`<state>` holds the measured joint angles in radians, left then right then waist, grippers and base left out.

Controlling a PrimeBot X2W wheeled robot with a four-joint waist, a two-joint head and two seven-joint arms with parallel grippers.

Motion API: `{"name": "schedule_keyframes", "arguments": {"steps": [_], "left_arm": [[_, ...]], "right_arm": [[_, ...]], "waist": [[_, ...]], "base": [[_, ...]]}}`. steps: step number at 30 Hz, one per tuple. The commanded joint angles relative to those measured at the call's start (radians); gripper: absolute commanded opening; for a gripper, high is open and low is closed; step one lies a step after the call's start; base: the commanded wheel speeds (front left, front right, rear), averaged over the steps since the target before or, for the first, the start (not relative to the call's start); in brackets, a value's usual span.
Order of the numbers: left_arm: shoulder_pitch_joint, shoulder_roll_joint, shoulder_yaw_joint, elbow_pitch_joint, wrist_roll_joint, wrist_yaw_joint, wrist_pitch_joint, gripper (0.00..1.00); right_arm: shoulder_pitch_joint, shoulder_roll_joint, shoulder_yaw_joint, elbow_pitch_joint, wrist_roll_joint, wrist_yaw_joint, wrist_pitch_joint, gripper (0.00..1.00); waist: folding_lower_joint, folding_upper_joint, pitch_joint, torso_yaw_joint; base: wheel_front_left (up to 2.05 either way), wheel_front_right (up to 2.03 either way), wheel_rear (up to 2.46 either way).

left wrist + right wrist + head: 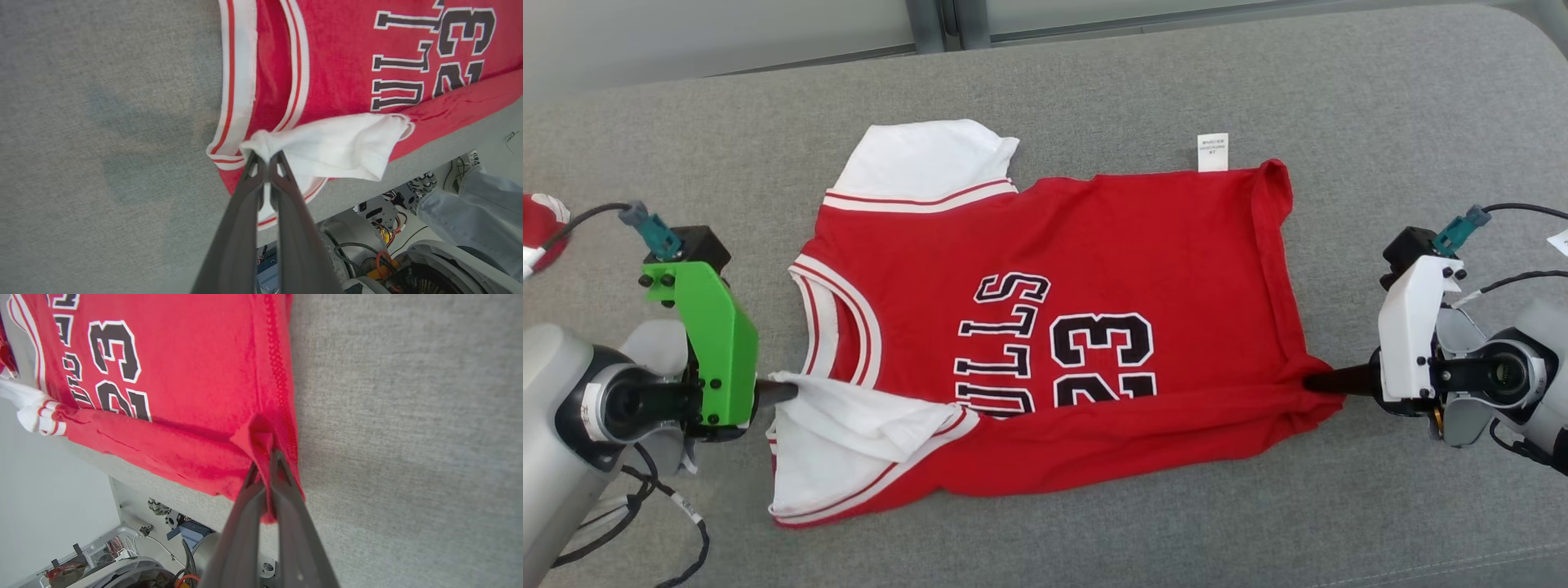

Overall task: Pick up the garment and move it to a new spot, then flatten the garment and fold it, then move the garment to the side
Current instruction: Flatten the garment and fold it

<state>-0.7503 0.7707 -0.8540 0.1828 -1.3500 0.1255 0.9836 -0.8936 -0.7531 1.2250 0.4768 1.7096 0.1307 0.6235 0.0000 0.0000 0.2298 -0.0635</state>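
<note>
Lying in the middle of the gray cushion point(1339, 90) is the red shirt point(1094, 245). It is turned sideways. Its neck hole points to the left edge of the cushion and its bottom hem points to the right edge. Black letters and the number 23 are on the front. One white sleeve point(923, 159) lies flat on the far side. A small white tag point(1213, 153) sticks out toward the far edge.

The left gripper point(784, 392) is by the near left part of the shirt. Its fingers point(282, 163) are pressed together on the other white sleeve point(339, 143), which is bunched up at their tips. The left wrist view shows this pinch up close point(265, 157).

The right gripper point(1319, 381) is at the near right corner of the shirt. Its fingers point(282, 465) are squeezed tight on the red hem, and the cloth puckers there point(264, 457).

Between the two grippers, the near side of the shirt is folded over. It covers the bottom of the letters and the number.

A bit of red and white cloth point(541, 229) shows at the left edge of the cushion. In the left wrist view, a person's leg in blue jeans point(474, 204) stands past the near edge of the cushion.
</note>
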Motion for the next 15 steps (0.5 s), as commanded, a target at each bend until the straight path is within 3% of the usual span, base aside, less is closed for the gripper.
{"name": "schedule_keyframes", "arguments": {"steps": [1,2,3,4,5,6,7,12,15], "left_arm": [[-0.02,-0.014,0.005,0.025,0.017,-0.014,-0.021,0.0],[-0.02,-0.024,0.005,0.041,0.018,-0.021,-0.028,0.0],[-0.021,-0.032,0.003,0.059,0.02,-0.029,-0.035,0.01],[-0.023,-0.039,0.002,0.072,0.022,-0.036,-0.041,0.38],[-0.025,-0.047,0.0,0.085,0.024,-0.042,-0.047,0.78],[-0.025,-0.052,-0.003,0.097,0.028,-0.047,-0.05,0.96],[-0.025,-0.056,-0.005,0.109,0.034,-0.054,-0.058,1.0],[-0.019,-0.066,-0.006,0.144,0.072,-0.088,-0.127,1.0],[-0.009,-0.056,-0.004,0.141,0.118,-0.11,-0.208,1.0]], "right_arm": [[-0.011,0.009,0.004,0.013,0.0,0.0,-0.002,0.0],[-0.011,0.014,0.004,0.021,-0.001,0.0,-0.006,0.0],[-0.011,0.019,0.004,0.03,0.0,0.0,-0.009,0.15],[-0.011,0.025,0.004,0.035,0.001,0.0,-0.014,0.31],[-0.01,0.032,0.003,0.04,0.002,0.0,-0.019,0.54],[-0.009,0.036,0.003,0.043,0.003,0.0,-0.022,0.87],[-0.007,0.038,0.001,0.047,0.003,0.0,-0.03,1.0],[0.003,0.028,-0.021,0.048,-0.001,0.0,-0.085,1.0],[0.014,0.009,-0.05,0.018,-0.028,0.0,-0.178,1.0]], "waist": [[0.0,0.0,-0.001,-0.001],[0.0,0.0,-0.003,-0.002],[0.0,0.0,-0.005,-0.003],[0.0,0.0,-0.007,-0.003],[0.0,0.0,-0.01,-0.003],[0.0,0.0,-0.014,-0.003],[0.0,0.0,-0.019,-0.003],[0.0,0.0,-0.062,0.004],[0.0,0.0,-0.097,0.012]], "base": [[0.0,0.0,0.0],[0.0,0.0,0.0],[0.0,0.0,0.0],[0.0,0.0,0.0],[0.0,0.0,0.0],[0.0,0.0,0.0],[0.0,0.0,0.0],[0.0,0.0,0.0],[0.0,0.0,0.0]]}}
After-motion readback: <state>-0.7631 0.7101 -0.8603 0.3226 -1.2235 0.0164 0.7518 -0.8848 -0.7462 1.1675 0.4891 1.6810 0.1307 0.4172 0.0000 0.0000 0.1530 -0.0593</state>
